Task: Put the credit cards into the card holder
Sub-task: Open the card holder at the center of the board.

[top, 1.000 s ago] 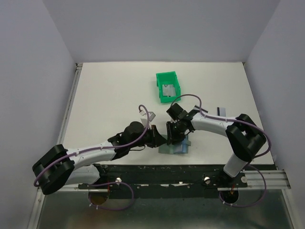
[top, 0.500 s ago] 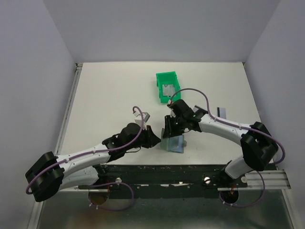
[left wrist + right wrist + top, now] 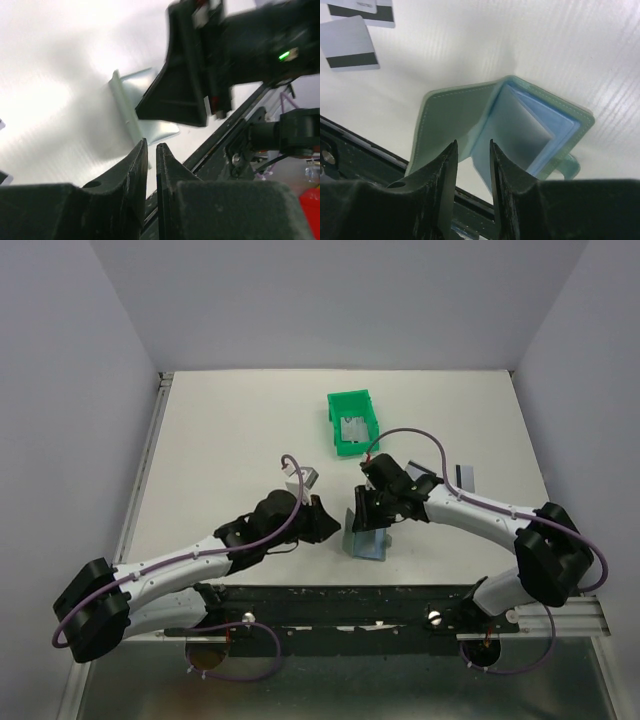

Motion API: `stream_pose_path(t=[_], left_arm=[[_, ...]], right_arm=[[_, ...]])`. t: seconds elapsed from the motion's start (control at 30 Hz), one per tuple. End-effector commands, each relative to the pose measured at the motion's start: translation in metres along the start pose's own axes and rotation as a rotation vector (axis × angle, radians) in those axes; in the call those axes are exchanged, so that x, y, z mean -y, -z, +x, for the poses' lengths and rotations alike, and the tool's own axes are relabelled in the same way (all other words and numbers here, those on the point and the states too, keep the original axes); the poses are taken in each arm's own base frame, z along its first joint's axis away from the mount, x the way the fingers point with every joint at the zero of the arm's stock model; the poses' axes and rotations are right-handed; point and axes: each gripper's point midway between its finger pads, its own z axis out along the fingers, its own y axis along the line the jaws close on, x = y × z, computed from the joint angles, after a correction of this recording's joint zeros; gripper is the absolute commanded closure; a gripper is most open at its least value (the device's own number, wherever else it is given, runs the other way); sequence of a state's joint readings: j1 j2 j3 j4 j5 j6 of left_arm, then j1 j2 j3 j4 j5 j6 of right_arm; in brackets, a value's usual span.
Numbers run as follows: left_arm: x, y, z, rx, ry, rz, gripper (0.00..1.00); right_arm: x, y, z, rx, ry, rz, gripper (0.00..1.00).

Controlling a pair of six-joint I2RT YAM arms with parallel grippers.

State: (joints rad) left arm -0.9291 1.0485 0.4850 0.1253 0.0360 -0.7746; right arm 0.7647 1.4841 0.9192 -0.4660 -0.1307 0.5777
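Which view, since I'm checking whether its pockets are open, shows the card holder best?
The right wrist view: the card holder lies spread open, pale blue pockets exposed. The top view shows it small, by the right gripper; the left wrist view shows much of it, partly behind that gripper.

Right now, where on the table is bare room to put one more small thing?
Bare: the wide patch between the table's left edge and the green bin, and the far right corner beyond it. Crowded: the near middle, where the left gripper and the right gripper meet at the card holder.
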Motion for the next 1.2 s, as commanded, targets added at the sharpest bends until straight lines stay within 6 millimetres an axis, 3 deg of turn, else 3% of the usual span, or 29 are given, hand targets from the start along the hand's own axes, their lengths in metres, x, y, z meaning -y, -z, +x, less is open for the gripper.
stream_pose_path(t=[0.0, 0.13, 0.3, 0.6, 0.93, 1.17], left_arm=[[0.044, -0.003, -0.044, 0.070, -0.065, 0.101, 0.75], [0.061, -0.026, -0.043, 0.015, -0.103, 0.137, 0.77], [0.076, -0.056, -0.018, -0.079, -0.135, 0.150, 0.84], [0.039, -0.079, 0.027, -0.172, -0.057, 0.051, 0.94], [-0.011, -0.070, 0.061, -0.246, -0.057, -0.107, 0.97], [-0.026, -0.065, 0.070, -0.246, -0.042, -0.152, 0.97]], right_arm=[[0.019, 0.001, 0.012, 0.004, -0.027, 0.080, 0.61], [0.029, -0.004, 0.020, 0.013, -0.057, 0.108, 0.63], [0.042, 0.005, 0.021, 0.090, -0.118, 0.137, 0.63], [0.048, 0.023, 0.023, 0.164, -0.165, 0.130, 0.63], [0.052, 0.020, 0.025, 0.162, -0.173, 0.146, 0.64], [0.067, 0.009, 0.036, 0.122, -0.193, 0.214, 0.67]])
